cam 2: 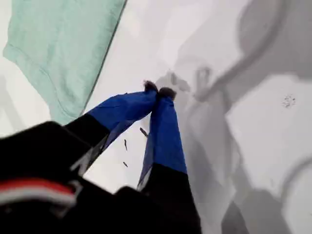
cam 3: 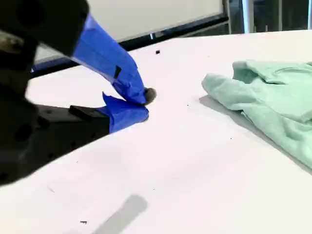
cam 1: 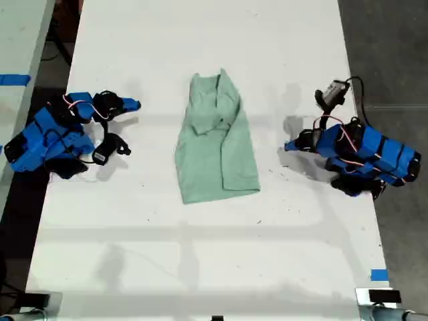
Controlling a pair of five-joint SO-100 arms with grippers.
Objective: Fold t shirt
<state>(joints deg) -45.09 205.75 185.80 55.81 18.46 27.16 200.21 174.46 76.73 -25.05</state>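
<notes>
— Exterior view, where's the t shirt (cam 1: 217,144)?
— Mid-table (cam 1: 200,254), a wrinkled lengthwise bundle. My first gripper (cam 1: 289,145) is on that view's right and my second gripper (cam 1: 136,105) on its left, both apart from the cloth

— First wrist view?
— Blue fingers pressed together, pinching nothing; a hem corner lies nearby

— Second wrist view?
— Tips meet well above the table, empty; the shirt lies well apart

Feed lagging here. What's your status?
Both grippers shut, empty, clear of cloth. T shirt bundled lengthwise, mid-table. Nothing in the way.
</notes>
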